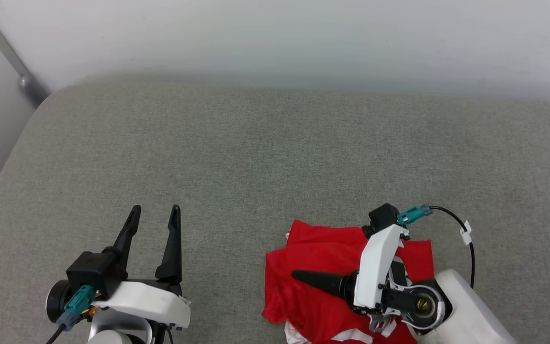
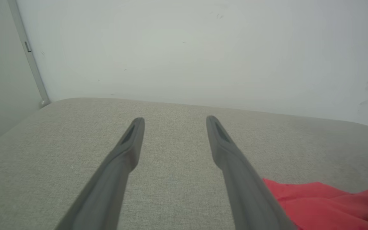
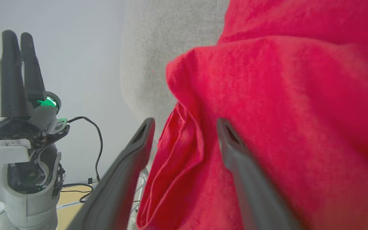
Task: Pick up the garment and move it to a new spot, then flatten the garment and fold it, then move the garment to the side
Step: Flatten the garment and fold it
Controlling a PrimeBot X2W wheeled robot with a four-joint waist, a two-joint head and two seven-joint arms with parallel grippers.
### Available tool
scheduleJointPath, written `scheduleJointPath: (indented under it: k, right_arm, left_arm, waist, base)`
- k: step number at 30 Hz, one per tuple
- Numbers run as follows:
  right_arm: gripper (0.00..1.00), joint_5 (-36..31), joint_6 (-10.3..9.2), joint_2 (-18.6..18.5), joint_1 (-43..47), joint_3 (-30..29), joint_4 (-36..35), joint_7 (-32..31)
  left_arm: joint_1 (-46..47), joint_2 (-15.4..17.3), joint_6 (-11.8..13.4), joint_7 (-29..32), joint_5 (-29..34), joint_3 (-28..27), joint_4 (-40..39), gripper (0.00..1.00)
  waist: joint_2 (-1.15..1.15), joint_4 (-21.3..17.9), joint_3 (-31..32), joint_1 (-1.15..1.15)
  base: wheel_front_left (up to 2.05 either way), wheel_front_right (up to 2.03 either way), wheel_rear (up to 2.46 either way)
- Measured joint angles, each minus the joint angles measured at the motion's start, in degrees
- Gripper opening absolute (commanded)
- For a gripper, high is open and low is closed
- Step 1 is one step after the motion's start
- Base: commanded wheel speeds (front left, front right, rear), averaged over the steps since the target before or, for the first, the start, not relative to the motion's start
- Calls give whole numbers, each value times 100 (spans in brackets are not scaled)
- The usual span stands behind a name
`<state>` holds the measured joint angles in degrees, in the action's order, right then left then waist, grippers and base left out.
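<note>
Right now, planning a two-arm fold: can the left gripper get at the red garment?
Probably yes. The left gripper stands open over bare cushion; the garment lies to its right with nothing between, though the right gripper is over it.

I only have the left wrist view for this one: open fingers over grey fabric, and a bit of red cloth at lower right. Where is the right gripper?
Observer: The right gripper is above the garment, pointing toward the robot's left.
Operator: Is it clamped on the cloth?
Observer: No. In the right wrist view its fingers stand apart, with a folded red edge between them.
Operator: Is the garment spread out flat?
Observer: No. The head view shows it as a compact folded red bundle, with some white showing at its near edge.
</note>
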<state>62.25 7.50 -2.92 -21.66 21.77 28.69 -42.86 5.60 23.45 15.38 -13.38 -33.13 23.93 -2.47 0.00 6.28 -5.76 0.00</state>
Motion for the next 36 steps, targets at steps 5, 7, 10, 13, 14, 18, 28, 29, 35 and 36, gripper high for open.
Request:
scheduleJointPath:
  k: [5, 7, 10, 13, 14, 18, 28, 29, 35, 36]
  right_arm:
    - [100, -196, 0, -267, -90, 178, -437, 346]
    - [100, -459, 0, -503, -87, 253, -725, 647]
    - [100, -1185, 0, -969, -43, 302, -1004, 1268]
    - [100, -1989, 0, -1405, 154, 156, -1047, 1783]
    - [100, -2206, 0, -1484, 265, 30, -1051, 1956]
    - [100, -3073, 0, -1734, 661, -611, -1096, 2547]
    - [100, -4465, 0, -1366, 1744, -2136, -2102, 3911]
    - [100, -4489, 0, -1280, 1842, -2191, -2240, 3996]
    - [100, -4724, 0, -836, 2457, -2347, -2965, 4242]
    - [100, -4767, 0, -776, 2554, -2385, -3066, 4258]
  left_arm:
    - [0, 35, 1, -18, -2, -25, 38, 100]
    - [-5, 51, 21, -18, -25, -35, 42, 100]
    - [-51, 71, 35, -16, -42, -52, 45, 100]
    - [-100, 74, 80, -5, -75, -57, 62, 100]
    - [-125, 76, 89, 11, -86, -66, 65, 100]
    - [-210, 94, 135, 35, -119, -89, 85, 100]
    - [-540, 189, 253, 54, -198, -188, 110, 100]
    - [-572, 196, 258, 54, -204, -190, 114, 100]
    - [-766, 249, 330, 63, -225, -179, 140, 100]
    - [-772, 254, 331, 73, -222, -158, 146, 100]
  waist:
    - [0, -101, 45, 0]
    - [0, -145, 83, 0]
    - [0, -225, 142, 0]
    - [0, -297, 229, 0]
    - [0, -324, 255, 0]
    - [0, -436, 367, 0]
    - [0, -711, 691, 0]
    - [0, -731, 719, 0]
    - [0, -795, 881, -1]
    - [0, -787, 898, -1]
  base:
    - [0, 0, 0]
    - [0, 0, 0]
    - [0, 0, 0]
    - [0, 0, 0]
    - [0, 0, 0]
    - [0, 0, 0]
    - [0, 0, 0]
    - [0, 0, 0]
    - [0, 0, 0]
    - [0, 0, 0]
